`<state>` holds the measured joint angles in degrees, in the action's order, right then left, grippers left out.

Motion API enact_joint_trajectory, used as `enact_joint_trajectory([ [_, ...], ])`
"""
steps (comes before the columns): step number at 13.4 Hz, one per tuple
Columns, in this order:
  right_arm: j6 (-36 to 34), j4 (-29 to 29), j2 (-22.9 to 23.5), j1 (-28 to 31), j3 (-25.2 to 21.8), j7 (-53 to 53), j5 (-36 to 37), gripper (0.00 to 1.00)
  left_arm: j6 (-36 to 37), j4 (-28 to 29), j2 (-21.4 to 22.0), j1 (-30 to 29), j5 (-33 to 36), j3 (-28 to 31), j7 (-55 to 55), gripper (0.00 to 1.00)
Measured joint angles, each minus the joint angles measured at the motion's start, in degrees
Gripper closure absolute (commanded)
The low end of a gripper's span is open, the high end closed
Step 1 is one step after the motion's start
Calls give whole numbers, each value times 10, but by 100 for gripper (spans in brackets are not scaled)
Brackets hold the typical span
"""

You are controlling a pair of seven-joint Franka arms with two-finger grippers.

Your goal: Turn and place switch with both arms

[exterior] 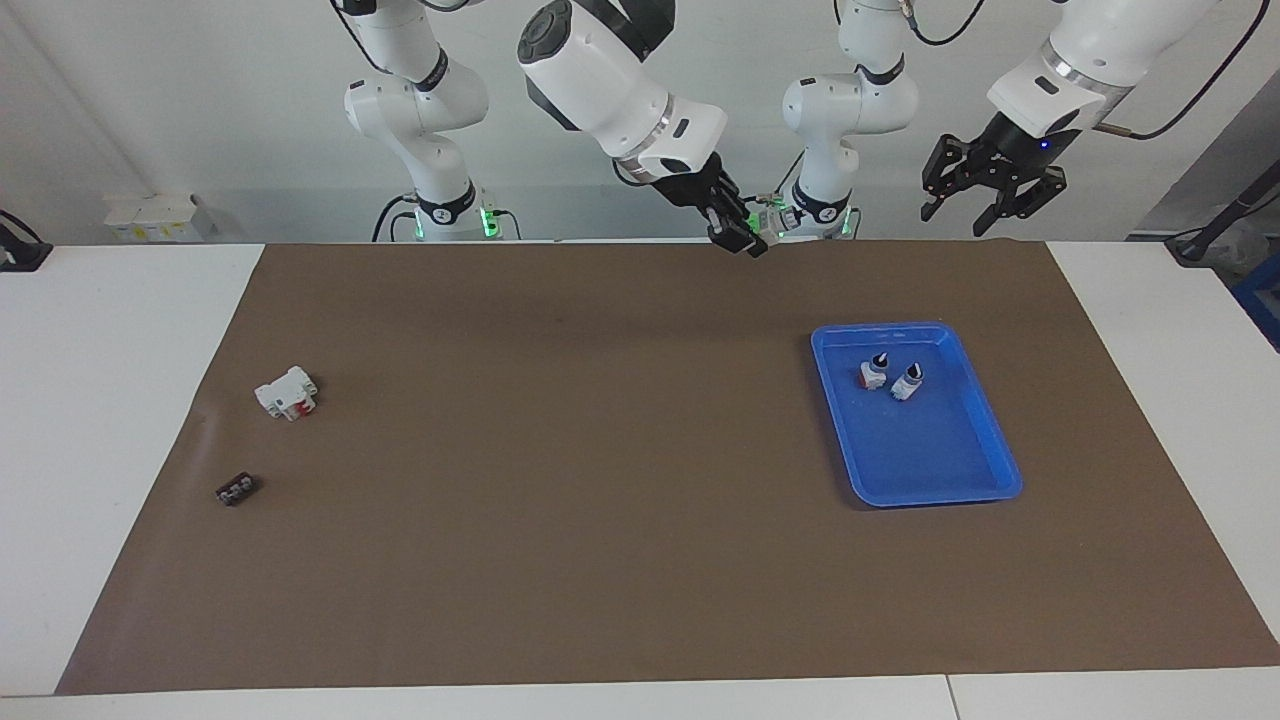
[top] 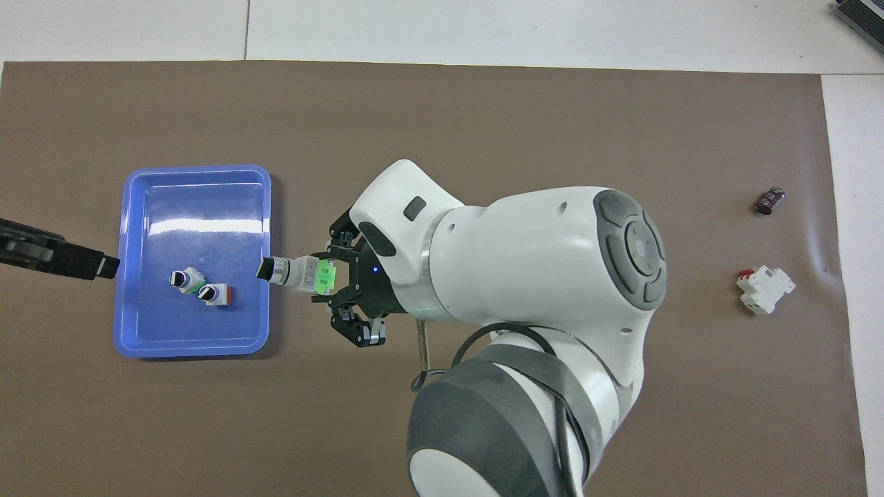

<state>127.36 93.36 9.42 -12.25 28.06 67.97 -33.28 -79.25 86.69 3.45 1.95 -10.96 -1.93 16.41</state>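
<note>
Green-ended selector switch (top: 304, 272) pinched aloft in right gripper (top: 330, 275), knob toward blue tray (exterior: 985, 430). Left gripper (exterior: 985, 190), fingers spread, raised near tray. Risk: misaligned handover drops switch.

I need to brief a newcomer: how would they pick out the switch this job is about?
Start at the blue tray toward the left arm's end of the table; two similar switches lie in it. The switch is not there: the right gripper holds it up in the air. It has a bright green block.
</note>
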Motion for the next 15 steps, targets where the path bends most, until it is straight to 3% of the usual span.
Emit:
enact_joint_trajectory([
  [1, 0, 0, 0, -1, 0, 0, 0, 100, -2, 2, 0, 0, -18, -1, 21, 55],
  [2, 0, 0, 0, -2, 0, 0, 0, 100, -9, 7, 1, 0, -48, -2, 44, 76],
  [8, 0, 0, 0, -2, 0, 0, 0, 100, -84, 102, 29, 0, -239, -2, 173, 74],
  [15, 0, 0, 0, -2, 0, 0, 0, 100, -93, 155, 41, 2, -379, -6, 261, 74],
])
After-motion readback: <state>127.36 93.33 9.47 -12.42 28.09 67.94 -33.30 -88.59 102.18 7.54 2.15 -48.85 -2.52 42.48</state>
